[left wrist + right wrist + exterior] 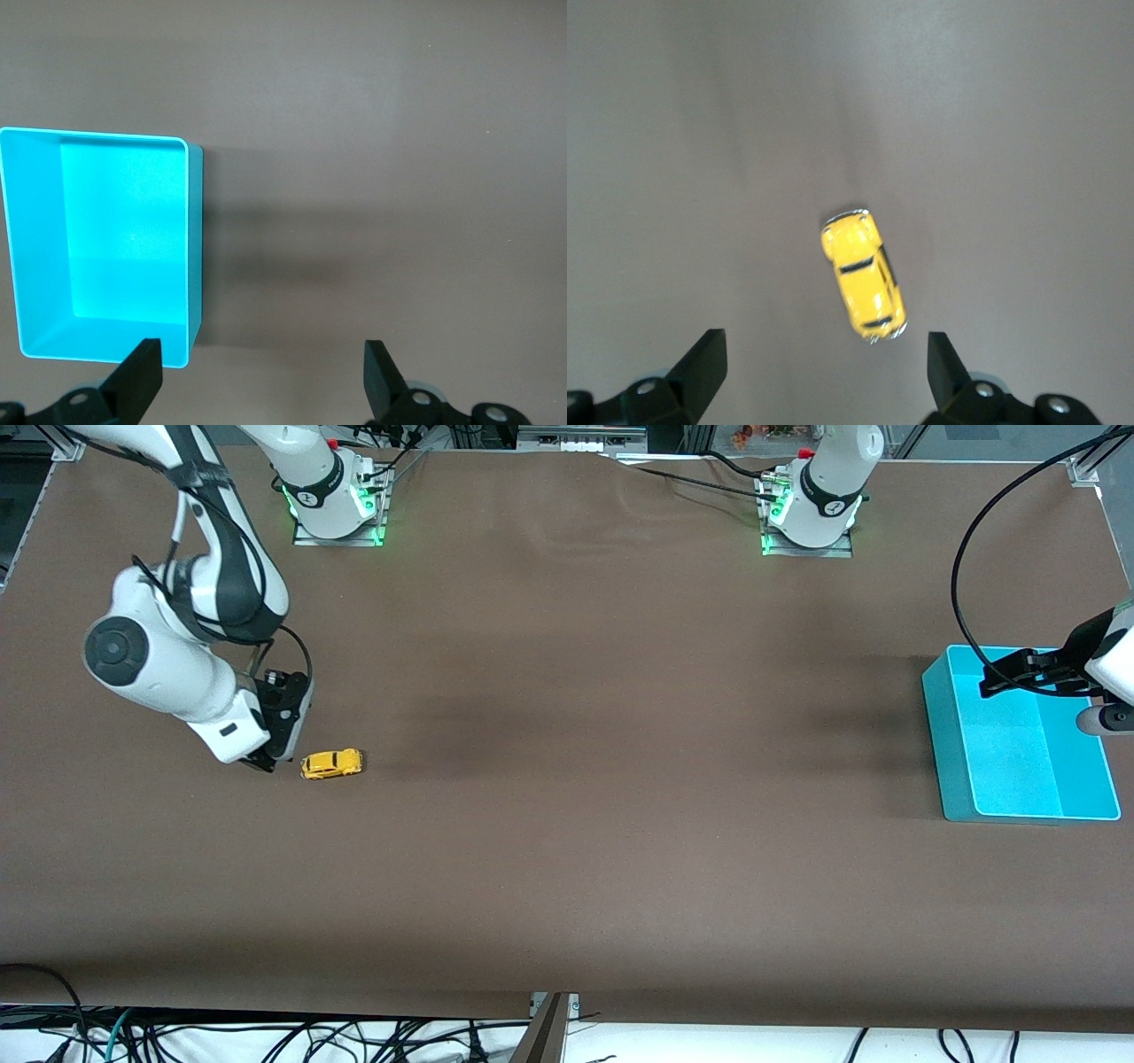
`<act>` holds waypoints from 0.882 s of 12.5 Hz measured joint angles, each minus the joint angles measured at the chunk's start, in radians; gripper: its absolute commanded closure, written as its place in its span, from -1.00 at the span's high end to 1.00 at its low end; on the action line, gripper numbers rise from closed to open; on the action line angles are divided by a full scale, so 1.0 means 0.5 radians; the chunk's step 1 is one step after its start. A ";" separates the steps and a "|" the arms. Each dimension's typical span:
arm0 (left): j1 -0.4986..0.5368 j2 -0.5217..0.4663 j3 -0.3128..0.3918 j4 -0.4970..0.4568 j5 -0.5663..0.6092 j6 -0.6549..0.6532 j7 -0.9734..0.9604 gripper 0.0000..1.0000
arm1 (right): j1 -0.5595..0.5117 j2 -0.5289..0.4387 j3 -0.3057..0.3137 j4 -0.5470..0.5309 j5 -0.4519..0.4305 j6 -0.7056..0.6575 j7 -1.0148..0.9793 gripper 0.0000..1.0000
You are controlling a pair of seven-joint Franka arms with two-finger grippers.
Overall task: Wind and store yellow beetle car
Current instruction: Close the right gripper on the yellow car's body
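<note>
The yellow beetle car stands on its wheels on the brown table toward the right arm's end. It also shows in the right wrist view, just clear of the open fingers. My right gripper is open and empty, well above the table, short of the car, apart from it. My left gripper is open and empty, over the edge of the cyan bin at the left arm's end. The bin's rim shows in the left wrist view and the bin is empty.
The brown mat covers the whole table. The arm bases stand along the table's edge farthest from the front camera. Cables hang below the table's near edge.
</note>
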 measured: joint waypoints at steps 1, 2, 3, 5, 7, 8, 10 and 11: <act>0.000 0.000 -0.001 0.000 -0.046 0.000 0.000 1.00 | 0.000 0.074 0.002 -0.025 0.000 0.120 -0.073 0.99; 0.000 0.000 -0.001 0.000 -0.068 0.000 0.000 1.00 | 0.000 0.131 0.003 -0.044 -0.001 0.224 -0.134 0.99; 0.000 0.000 -0.002 0.000 -0.072 0.000 0.000 1.00 | 0.000 0.177 0.003 -0.085 -0.001 0.358 -0.196 0.99; -0.001 0.000 -0.006 0.000 -0.073 0.000 0.000 1.00 | -0.001 0.237 0.003 -0.173 -0.002 0.547 -0.281 0.97; -0.002 0.000 -0.014 0.001 -0.073 0.000 0.000 1.00 | -0.001 0.261 0.003 -0.205 -0.019 0.610 -0.301 0.75; -0.002 0.000 -0.016 0.001 -0.073 0.000 0.000 1.00 | -0.001 0.264 0.003 -0.218 -0.033 0.636 -0.304 0.74; -0.002 0.000 -0.016 0.001 -0.073 0.000 0.000 1.00 | -0.002 0.265 0.003 -0.238 -0.042 0.673 -0.309 0.74; -0.002 0.000 -0.016 0.001 -0.073 0.000 0.000 1.00 | -0.004 0.268 0.003 -0.242 -0.044 0.692 -0.322 0.74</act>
